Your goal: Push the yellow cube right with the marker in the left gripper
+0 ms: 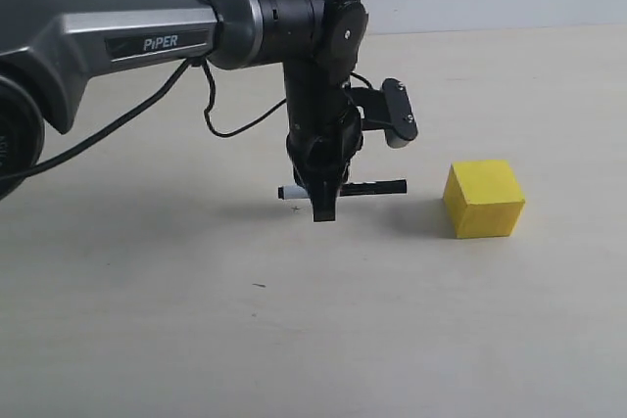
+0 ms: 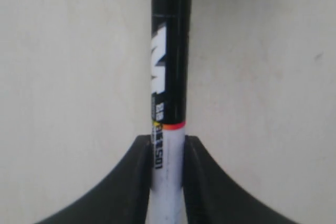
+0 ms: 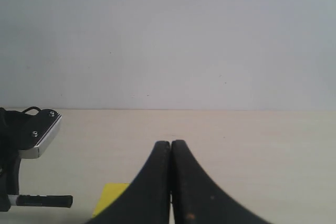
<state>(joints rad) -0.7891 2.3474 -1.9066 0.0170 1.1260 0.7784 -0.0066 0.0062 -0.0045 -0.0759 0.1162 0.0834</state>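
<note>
My left gripper (image 1: 323,205) is clamped on the marker (image 1: 377,186), held level and low over the table (image 1: 196,340), with its black capped end aimed straight at the yellow cube (image 1: 483,199) (a small gap between them). The cube, plain and matte, sits flat on the table's right half, well short of the far edge. My right gripper (image 3: 170,145) is pinched together, empty.

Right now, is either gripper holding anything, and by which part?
The left gripper holds the marker, clamped across its white lower barrel, just below the black upper half. The right gripper is shut on nothing.
</note>
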